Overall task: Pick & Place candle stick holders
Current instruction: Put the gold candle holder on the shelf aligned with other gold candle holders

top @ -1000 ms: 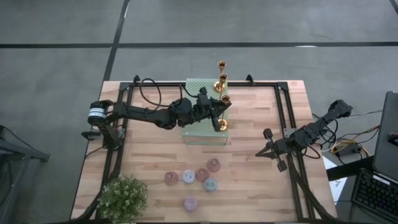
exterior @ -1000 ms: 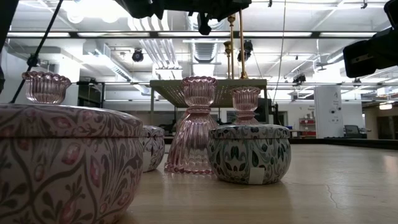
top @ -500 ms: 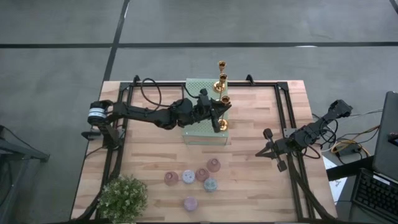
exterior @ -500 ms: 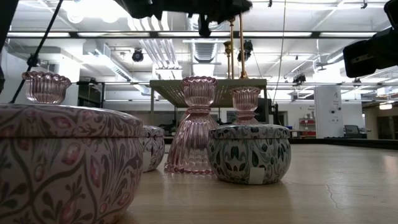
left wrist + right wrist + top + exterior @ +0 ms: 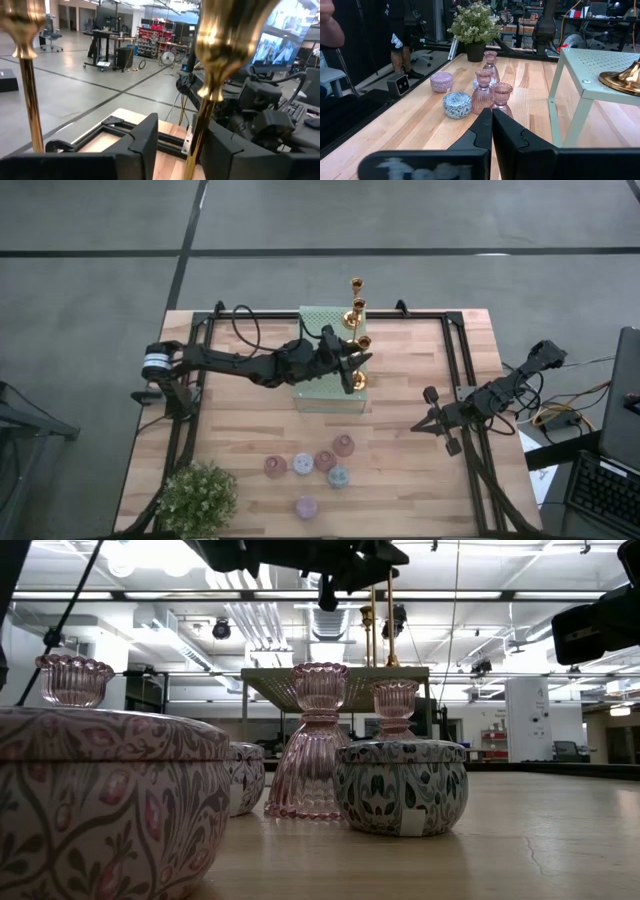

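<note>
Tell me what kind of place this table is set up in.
Probably a robotics lab or workshop. Past the wooden table lie a bare concrete floor, wheeled equipment carts, and computer monitors, under exposed ceiling ducts.

we see a big room with a grey floor that has dark lines across it. the table is made of light wood planks. up high there are long white ceiling lights and silver pipes, all very bright. far back in the room stand desks, a chair and red shelves full of stuff. a screen glows by the side. next to the table sit a keyboard and some loose wires. a person's arm shows at the edge.
</note>
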